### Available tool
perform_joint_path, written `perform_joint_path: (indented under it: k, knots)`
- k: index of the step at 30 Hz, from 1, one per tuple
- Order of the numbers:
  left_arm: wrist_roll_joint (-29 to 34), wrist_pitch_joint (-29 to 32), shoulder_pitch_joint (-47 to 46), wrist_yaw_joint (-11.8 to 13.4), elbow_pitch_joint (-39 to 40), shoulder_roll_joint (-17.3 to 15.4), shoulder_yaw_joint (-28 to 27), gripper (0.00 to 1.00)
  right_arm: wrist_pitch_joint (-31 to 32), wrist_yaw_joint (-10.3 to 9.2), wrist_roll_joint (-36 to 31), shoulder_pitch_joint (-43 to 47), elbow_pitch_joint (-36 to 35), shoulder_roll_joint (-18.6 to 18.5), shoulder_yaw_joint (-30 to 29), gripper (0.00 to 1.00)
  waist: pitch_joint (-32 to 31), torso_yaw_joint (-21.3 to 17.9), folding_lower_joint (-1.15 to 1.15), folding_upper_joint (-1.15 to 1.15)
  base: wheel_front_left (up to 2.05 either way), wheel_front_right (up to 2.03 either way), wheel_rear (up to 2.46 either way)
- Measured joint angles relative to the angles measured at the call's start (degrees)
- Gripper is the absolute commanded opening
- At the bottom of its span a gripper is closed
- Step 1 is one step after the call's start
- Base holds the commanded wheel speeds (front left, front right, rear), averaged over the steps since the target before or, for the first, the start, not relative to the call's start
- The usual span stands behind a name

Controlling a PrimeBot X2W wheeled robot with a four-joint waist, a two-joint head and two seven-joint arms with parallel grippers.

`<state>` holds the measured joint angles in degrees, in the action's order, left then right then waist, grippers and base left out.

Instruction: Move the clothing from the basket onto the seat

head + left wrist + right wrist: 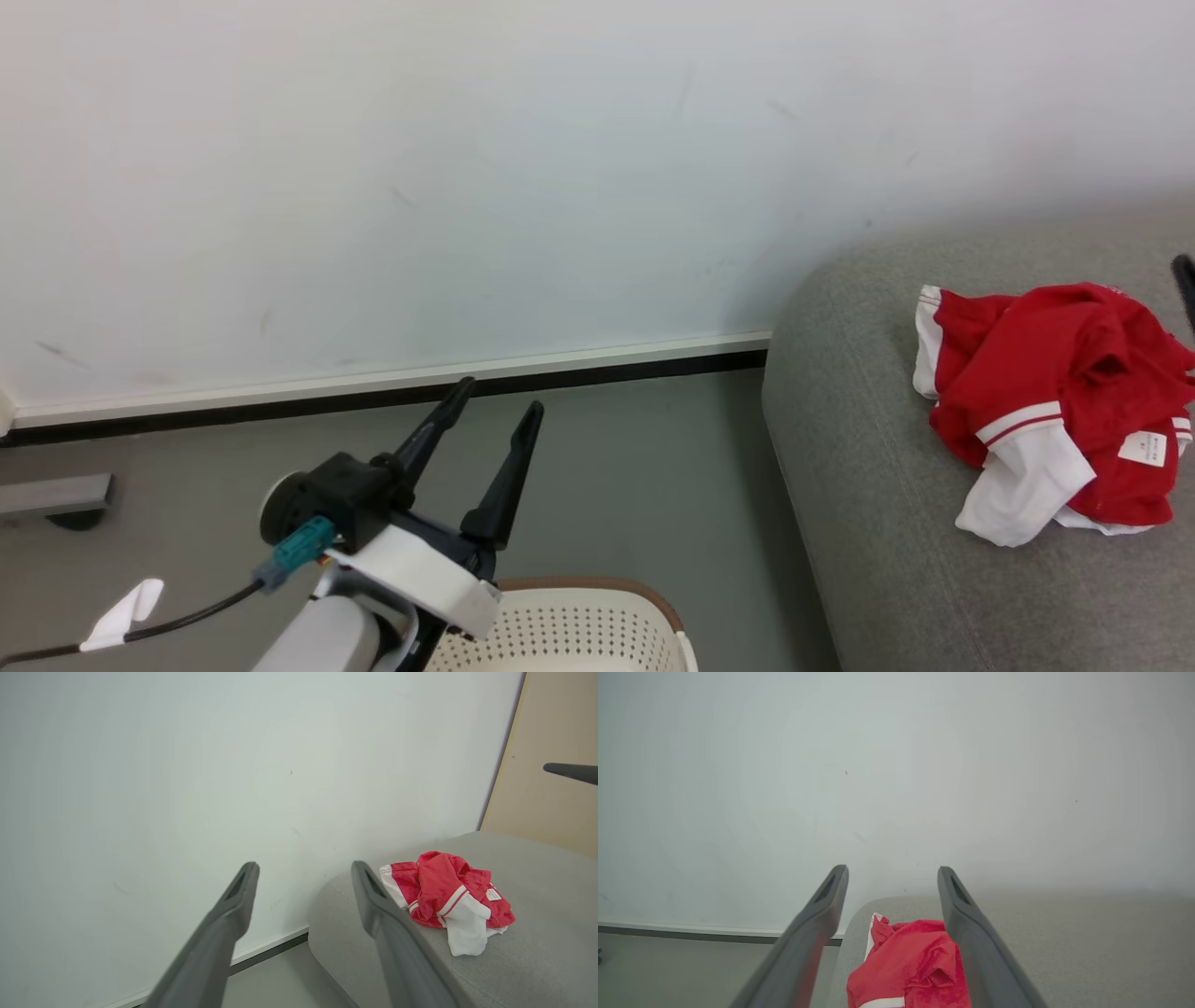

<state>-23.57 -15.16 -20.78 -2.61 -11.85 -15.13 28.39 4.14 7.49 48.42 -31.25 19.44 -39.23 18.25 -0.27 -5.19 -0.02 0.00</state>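
A crumpled heap of red clothing (1055,401) with white cuffs lies on the grey seat (859,485), near its left end. The cream basket (579,635) with a brown rim stands on the floor at the bottom edge, left of the seat; its inside is cut off from view. Above the basket my left gripper (499,397) is open and empty, fingers pointing at the wall. The left wrist view shows the left gripper (304,868) open, with the clothing (444,896) to its right. My right gripper (892,872) is open and empty above the clothing (910,970); one of its fingers (1186,275) shows at the right edge.
A white wall with a dark baseboard (392,392) runs behind the grey floor (653,467). A grey flat piece (56,495) lies at the far left. A cable with a white tag (121,616) hangs off my left arm. A beige panel (551,765) stands behind the seat (514,961).
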Motion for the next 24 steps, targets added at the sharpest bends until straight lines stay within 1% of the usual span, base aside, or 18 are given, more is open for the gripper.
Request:
perform_joint_path:
  k: [2, 6, 10, 15, 18, 19, 21, 24]
  knots:
    - [-0.19, 0.01, 0.94, 0.45, 0.33, -0.4, -1.36, 1.0, -0.6, 0.0, -1.37, 1.83, -1.7, 0.68, 1.14, 1.0, -0.49, 1.12, 0.0, 0.0, 0.0, 0.0, 0.0]
    - [-0.26, 0.01, 3.66, 2.03, 1.22, -1.41, -4.25, 1.0, -5.28, 0.0, -3.67, 4.92, -3.88, 3.23, 1.23, 1.0, -1.19, 3.3, 0.01, 0.0, 0.0, 0.0, 0.0]
    - [-0.62, 0.01, 7.21, 3.26, 1.48, -2.19, -6.76, 1.0, -10.87, 0.0, -6.48, 7.74, -4.6, 7.22, 0.19, 1.0, -1.59, 5.08, 0.01, 0.0, 0.0, 0.0, 0.0]
    - [-1.57, 0.01, 11.12, 4.87, 2.53, -2.03, -11.16, 1.0, -16.21, 0.0, -9.07, 12.04, -4.98, 12.63, -1.72, 1.0, -2.06, 6.97, 0.02, 0.0, 0.0, 0.0, 0.0]
    - [-2.43, 0.01, 13.39, 5.41, 3.26, -1.07, -14.06, 1.0, -18.0, 0.0, -10.83, 15.21, -5.73, 15.22, -3.78, 1.0, -2.44, 8.08, 0.02, 0.0, 0.0, 0.0, 0.0]
    - [-2.03, 0.01, 14.16, 5.78, 3.31, -0.92, -14.71, 1.0, -18.42, -0.01, -11.12, 16.39, -5.93, 16.36, -4.99, 1.0, -2.61, 8.44, 0.02, 0.0, 0.0, 0.0, 0.0]
    - [-0.19, 0.01, 15.64, 7.58, 3.03, -1.12, -16.35, 1.0, -18.84, -0.01, -13.97, 18.94, -5.79, 17.88, -5.82, 1.0, -2.95, 9.08, 0.02, 0.0, 0.0, 0.0, 0.0]
    - [1.03, 0.01, 17.24, 8.28, 2.86, -0.35, -18.78, 1.0, -18.95, -0.01, -16.48, 22.26, -5.94, 21.03, -7.06, 1.0, -3.45, 9.82, 0.02, 0.0, 0.0, 0.0, 0.0]
